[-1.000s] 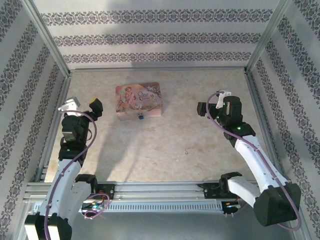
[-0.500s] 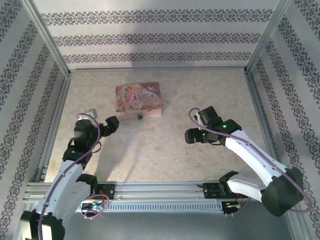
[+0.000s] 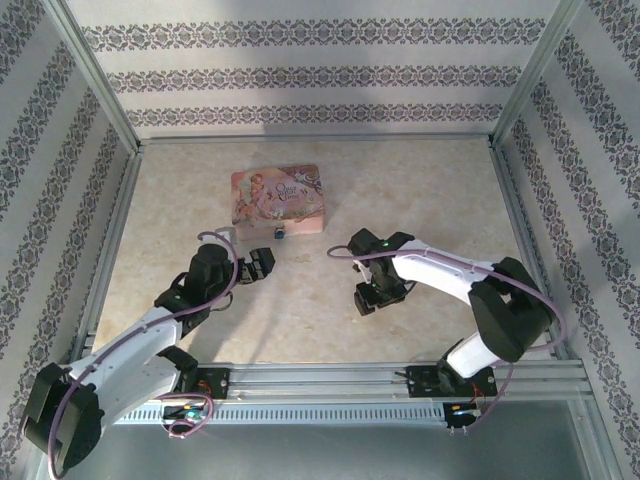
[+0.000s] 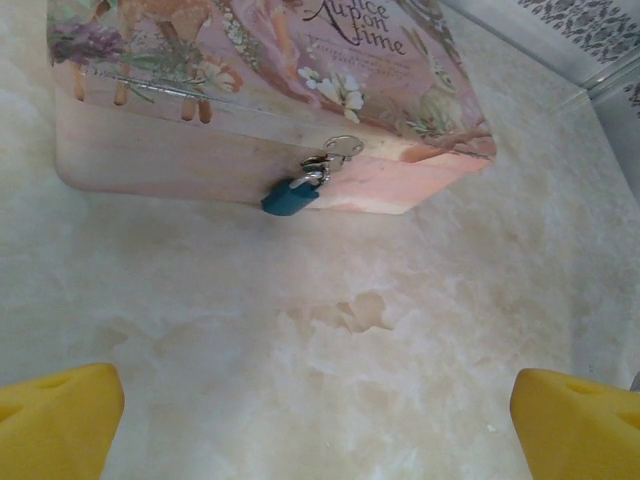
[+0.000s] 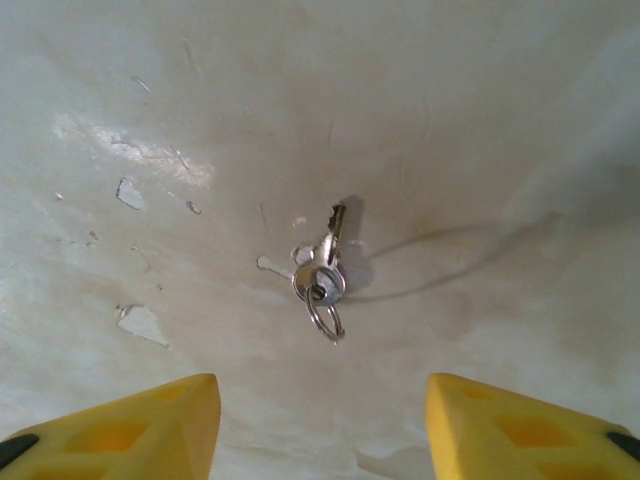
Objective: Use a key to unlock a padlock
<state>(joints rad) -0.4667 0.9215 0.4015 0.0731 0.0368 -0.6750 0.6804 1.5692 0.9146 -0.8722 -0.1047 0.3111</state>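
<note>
My right gripper point(image 5: 318, 392) hangs open, nothing held, above the small silvery key point(image 5: 322, 268) and its rings on the scuffed, pale marbled table point(image 5: 150, 100). My left gripper point(image 4: 315, 388) gapes wide, empty, near the teal padlock point(image 4: 290, 198), which hangs on the near side of the pink tin point(image 4: 250, 60). Patterned walls point(image 3: 300, 80) stand around.

One pink tin point(image 3: 277, 200) at 12 o'clock on one table point(image 3: 430, 190). One blue padlock point(image 4: 288, 198). One key point(image 5: 322, 268). Two robot arms with two grippers: left gripper point(image 3: 258, 265), right gripper point(image 3: 371, 299).
</note>
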